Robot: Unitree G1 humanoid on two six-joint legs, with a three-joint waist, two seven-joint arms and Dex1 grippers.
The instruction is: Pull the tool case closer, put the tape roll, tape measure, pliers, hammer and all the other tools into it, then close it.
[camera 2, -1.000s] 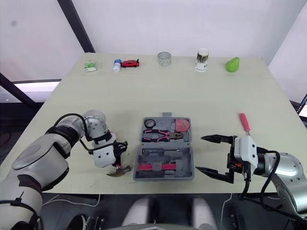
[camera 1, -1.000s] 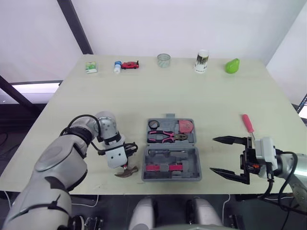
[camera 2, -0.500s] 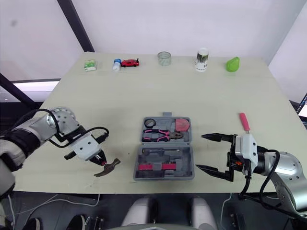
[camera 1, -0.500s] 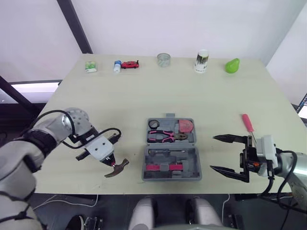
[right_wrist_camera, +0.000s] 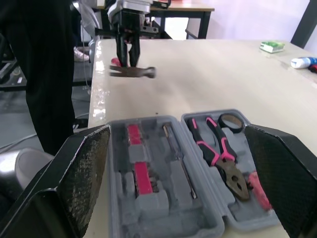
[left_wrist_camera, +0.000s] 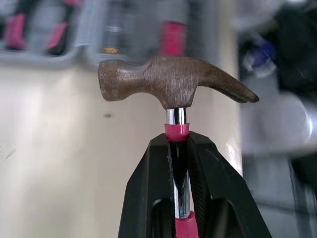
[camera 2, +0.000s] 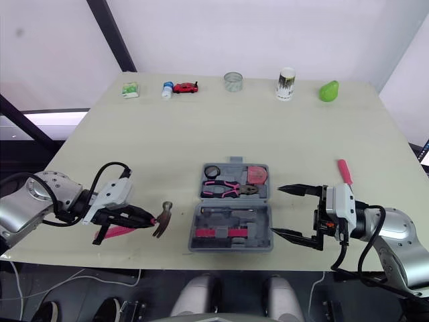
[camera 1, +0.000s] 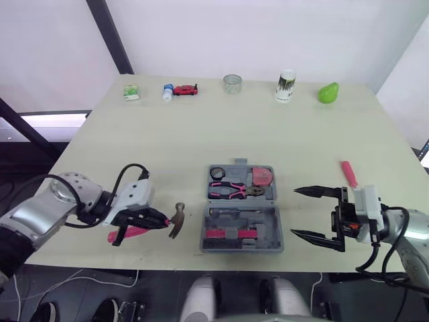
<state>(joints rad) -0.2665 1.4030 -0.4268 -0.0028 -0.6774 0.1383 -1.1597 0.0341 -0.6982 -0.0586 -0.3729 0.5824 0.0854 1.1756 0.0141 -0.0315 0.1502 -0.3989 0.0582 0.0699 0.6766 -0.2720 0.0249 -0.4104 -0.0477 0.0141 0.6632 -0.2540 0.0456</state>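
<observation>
The left gripper (camera 1: 159, 223) pinches the hammer (camera 1: 177, 219) by its neck, just left of the open tool case (camera 1: 203, 235). It should move over slowly and lay the hammer flat in a free slot. The right gripper (camera 1: 293, 212) sits wide open on the case's other side.

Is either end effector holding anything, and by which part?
The left end effector grips the hammer by its metal neck just below the head; the right end effector is open and empty.
</observation>
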